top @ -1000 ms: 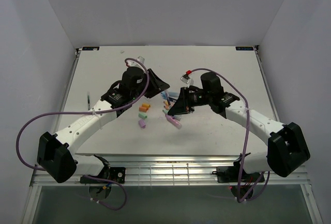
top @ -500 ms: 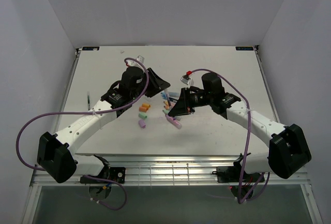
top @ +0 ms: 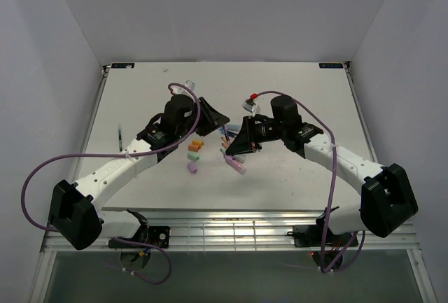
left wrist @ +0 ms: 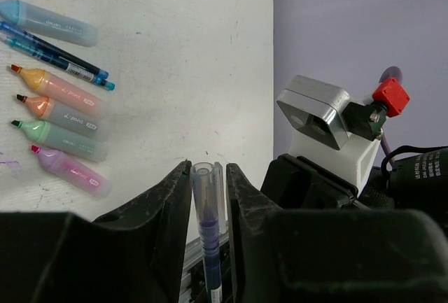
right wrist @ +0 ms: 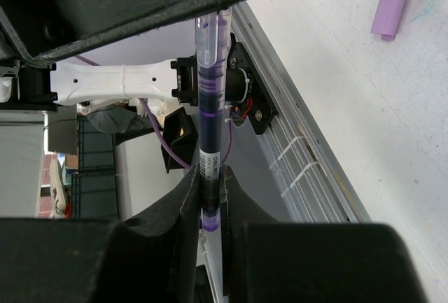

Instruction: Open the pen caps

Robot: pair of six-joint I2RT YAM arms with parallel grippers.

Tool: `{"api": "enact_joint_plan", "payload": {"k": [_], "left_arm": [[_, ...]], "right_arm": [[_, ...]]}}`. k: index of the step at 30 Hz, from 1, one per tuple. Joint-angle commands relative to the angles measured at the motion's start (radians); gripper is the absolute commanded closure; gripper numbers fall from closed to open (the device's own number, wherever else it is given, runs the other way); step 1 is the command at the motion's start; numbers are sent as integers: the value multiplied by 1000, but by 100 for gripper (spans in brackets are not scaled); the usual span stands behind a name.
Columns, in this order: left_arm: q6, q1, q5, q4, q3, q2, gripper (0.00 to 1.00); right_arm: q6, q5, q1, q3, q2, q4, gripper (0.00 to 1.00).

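Thin pen [right wrist: 210,107] is held above the table [top: 301,93], over the left end of the highlighter row [left wrist: 64,117]. Left gripper [left wrist: 208,174] is closing around its clear end and right gripper [right wrist: 210,189] is clamped on the other end. Can't tell if its cap is on. Loose caps [top: 194,150] lie left of the row.

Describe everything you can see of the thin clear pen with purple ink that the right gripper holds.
The thin clear-barrelled pen looks like transparent plastic with dark purple ink inside and a white printed label partway along. It is held in the air: the left gripper is closing around one end, where a clear strip, perhaps a clip, runs beside the barrel; the right gripper is shut on the other, near a purple band. Nothing else touches it. Whether its cap has separated cannot be told.
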Motion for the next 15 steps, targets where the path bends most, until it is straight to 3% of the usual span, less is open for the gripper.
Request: {"api": "enact_joint_plan", "payload": {"k": [1,5,9,10,13,15], "left_arm": [[6,-5,4,18,8,-40,65],[6,-5,-7,12,9,-37,68],[-5,-5,6,19,11,-26,88],[-9,-5,7,18,13,-20,100],[-24,-4,-8,-2,25,-8,100],[-32,-4,-43,-54,61,6,100]], "right_arm": [[3,-21,-1,27,-6,44,92],[2,-16,-1,-13,-24,46,92],[3,-9,-1,-33,-33,46,92],[0,-9,1,-31,-33,46,92],[-57,17,-1,-13,-30,-6,92],[-137,78,4,43,-23,-189,92]]}}
